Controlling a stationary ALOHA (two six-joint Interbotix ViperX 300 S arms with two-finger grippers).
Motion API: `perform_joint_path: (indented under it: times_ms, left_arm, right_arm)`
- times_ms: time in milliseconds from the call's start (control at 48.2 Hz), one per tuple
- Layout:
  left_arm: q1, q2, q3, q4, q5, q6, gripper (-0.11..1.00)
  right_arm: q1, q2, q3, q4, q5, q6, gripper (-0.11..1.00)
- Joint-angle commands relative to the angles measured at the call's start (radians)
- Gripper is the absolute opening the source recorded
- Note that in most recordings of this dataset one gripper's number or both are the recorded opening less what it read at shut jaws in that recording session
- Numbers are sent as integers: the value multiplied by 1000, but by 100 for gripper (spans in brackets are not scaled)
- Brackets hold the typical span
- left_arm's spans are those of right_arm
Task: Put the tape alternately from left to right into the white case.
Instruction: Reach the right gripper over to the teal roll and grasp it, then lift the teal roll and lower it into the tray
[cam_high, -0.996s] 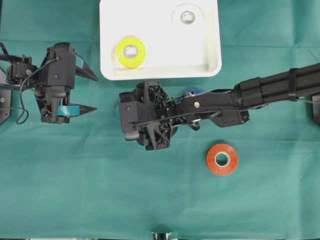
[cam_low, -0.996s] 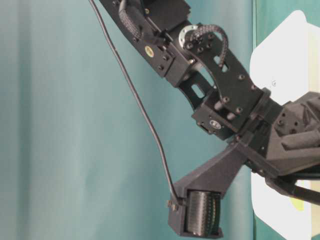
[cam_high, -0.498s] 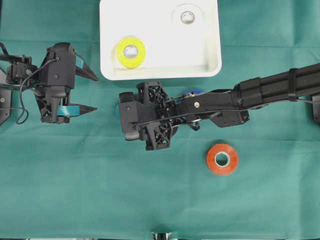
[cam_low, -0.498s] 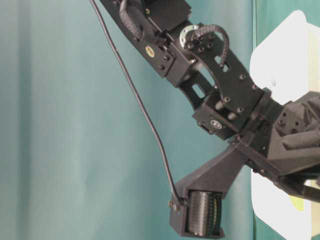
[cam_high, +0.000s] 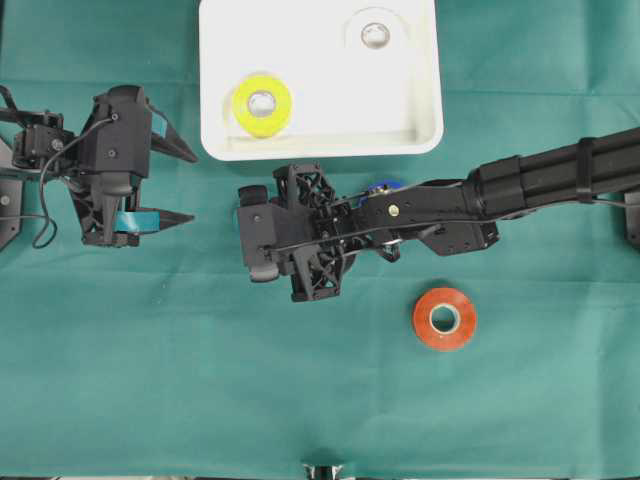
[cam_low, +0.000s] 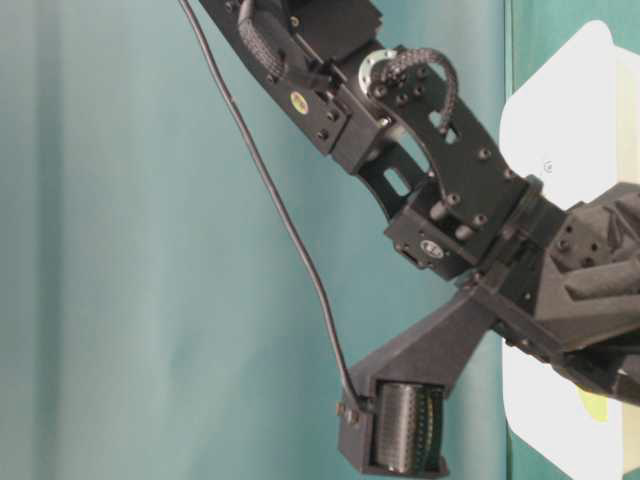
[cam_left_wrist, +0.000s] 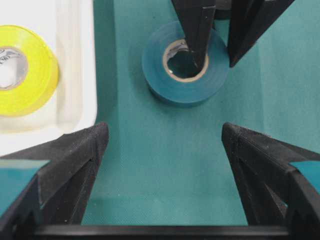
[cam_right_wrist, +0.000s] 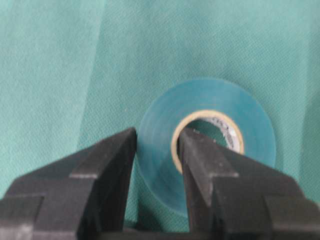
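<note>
right gripper (cam_right_wrist: 156, 150) is clamped on the teal roll (cam_right_wrist: 250, 117), one finger inside its core, on the cloth (cam_high: 200, 380) just below the white case (cam_high: 320, 120). left gripper (cam_high: 180, 185) gapes wide, empty, left of the case.

Both arms are matt black. The right arm (cam_high: 520, 185) is a long boxy link banded by a dark strap, with a brass-coloured screw head on its flat bracket at about 9 o'clock from that link. Its wrist is an open lattice frame. The left arm (cam_high: 105, 160) trails thin black cables. Its fingers (cam_left_wrist: 65, 165) are black wedges with a grainy surface and teal pads. Seen from table level, silver screws stud the brackets, beside a ribbed roller.
</note>
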Motion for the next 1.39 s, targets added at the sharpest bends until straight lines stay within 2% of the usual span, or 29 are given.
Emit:
perform_joint_path:
  times_ms: [0,664,871,1141,1369]
  left_arm:
    - [-3,-6,-14,0,-9,-2,98]
    - [-3,-6,-17,-2,-9,-2,98]
    - [-3,-6,-14,-2,-9,-2,98]
    - [-3,-6,-12,-2,-9,-2,98]
    - [-3,-6,-12,-2,-9,-3,98]
  right_arm:
    - [3,-34,-20,-2,-2,2,2]
    - [32,-129,-20,-2,18,2,2]
    - [25,-153,-17,-34,41,2,2]
    - [-32,-207,12,-72,103,2,2]
    - [-118,-244,60,-87,110,2,2]
